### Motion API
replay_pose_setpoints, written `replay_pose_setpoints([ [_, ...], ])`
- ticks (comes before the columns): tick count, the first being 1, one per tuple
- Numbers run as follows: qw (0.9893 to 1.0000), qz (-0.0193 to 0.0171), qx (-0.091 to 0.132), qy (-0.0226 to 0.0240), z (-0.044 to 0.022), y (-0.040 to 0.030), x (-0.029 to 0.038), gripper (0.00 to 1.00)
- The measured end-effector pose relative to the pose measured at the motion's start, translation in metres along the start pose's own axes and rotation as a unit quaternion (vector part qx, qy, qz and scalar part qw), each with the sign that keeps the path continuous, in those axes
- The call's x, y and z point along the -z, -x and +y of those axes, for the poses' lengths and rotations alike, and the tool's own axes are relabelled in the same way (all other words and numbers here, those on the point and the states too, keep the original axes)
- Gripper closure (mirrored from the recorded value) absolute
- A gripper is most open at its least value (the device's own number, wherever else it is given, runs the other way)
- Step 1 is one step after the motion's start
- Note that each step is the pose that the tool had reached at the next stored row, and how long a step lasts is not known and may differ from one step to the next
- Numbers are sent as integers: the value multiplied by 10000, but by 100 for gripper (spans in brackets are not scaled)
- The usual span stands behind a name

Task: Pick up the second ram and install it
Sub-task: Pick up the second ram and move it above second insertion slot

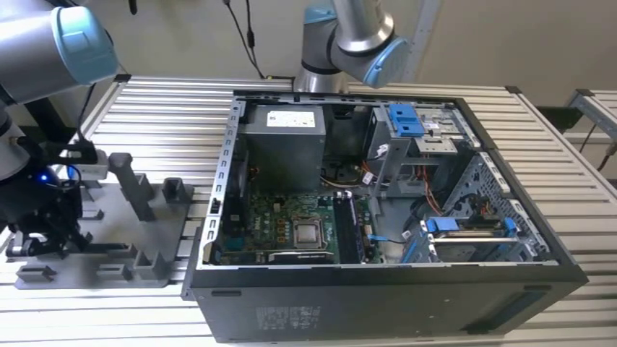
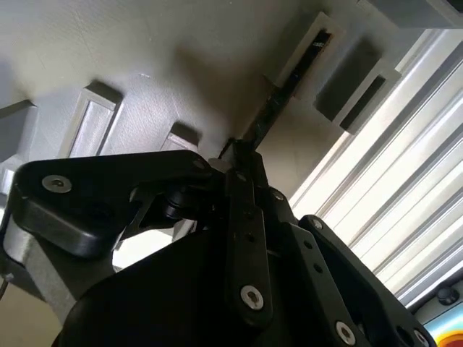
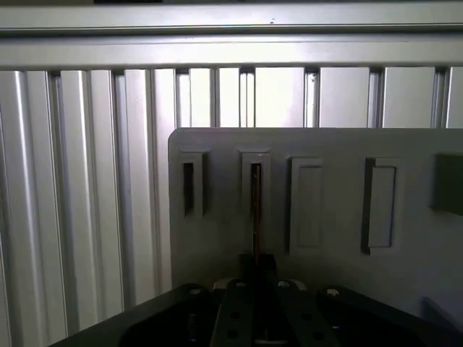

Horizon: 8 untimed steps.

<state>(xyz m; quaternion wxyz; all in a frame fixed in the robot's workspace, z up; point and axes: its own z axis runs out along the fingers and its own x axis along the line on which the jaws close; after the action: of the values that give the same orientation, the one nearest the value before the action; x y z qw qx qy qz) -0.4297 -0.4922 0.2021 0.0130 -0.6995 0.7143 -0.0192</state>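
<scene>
I found the pincer (image 3: 257, 278) clamped shut on the second ram (image 3: 256, 210), which stood edge-on in a slot of the grey holder (image 3: 333, 144) on the slatted worktop (image 3: 87, 181).

We find the exterior view bright and even, lit from above. The desk (image 1: 540, 144) slats shine pale and the arm's metal tube (image 1: 362, 18) carries a soft highlight. Light falls off inside the open computer case (image 1: 386, 311), whose front wall is nearly black. In the second wrist view the end effector (image 2: 237, 150) is a dark silhouette casting a broad soft shadow over the grey fixture plate (image 2: 145, 58). The second ram (image 2: 271, 116) is only a thin dark line, and the slats beside the plate glare almost white. In the first wrist view we see flatter, dimmer light, with shadow filling the plate's slots (image 3: 188, 186).
</scene>
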Motion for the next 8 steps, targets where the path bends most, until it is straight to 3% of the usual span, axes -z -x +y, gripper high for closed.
replay_pose_setpoints([
  [8,10000,6,0,0,-11,-2,249,86],
])
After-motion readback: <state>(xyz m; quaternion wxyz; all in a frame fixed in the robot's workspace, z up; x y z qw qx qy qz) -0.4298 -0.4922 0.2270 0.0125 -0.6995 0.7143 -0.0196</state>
